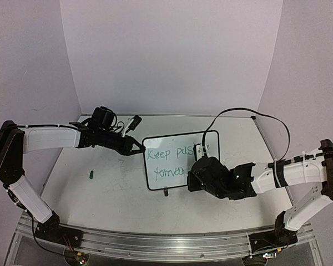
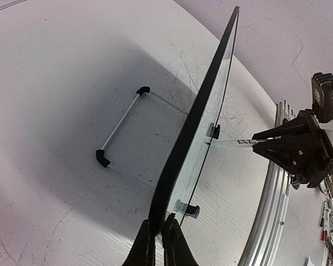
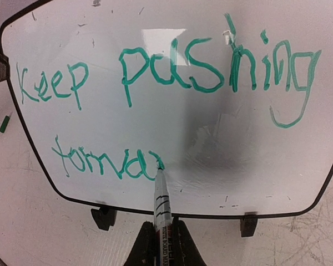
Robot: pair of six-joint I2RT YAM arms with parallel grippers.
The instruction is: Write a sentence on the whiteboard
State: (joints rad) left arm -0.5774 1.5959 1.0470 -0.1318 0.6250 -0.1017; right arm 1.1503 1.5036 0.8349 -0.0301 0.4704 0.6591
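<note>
The whiteboard (image 1: 172,145) stands upright mid-table on two black feet. Green words on it (image 3: 172,72) read "Keep pushing" above "forwa". My left gripper (image 1: 137,148) is shut on the board's left edge (image 2: 175,166), seen edge-on in the left wrist view, with the jaws (image 2: 158,238) pinching the black rim. My right gripper (image 3: 162,246) is shut on a white marker (image 3: 161,199). The marker's green tip touches the board at the end of the last letter. In the top view my right gripper (image 1: 202,166) hides the board's lower right part.
A small green marker cap (image 1: 91,174) lies on the table left of the board. A wire stand (image 2: 122,127) props the board from behind. The aluminium rail (image 1: 155,244) runs along the near edge. Faint grey scribbles mark the table.
</note>
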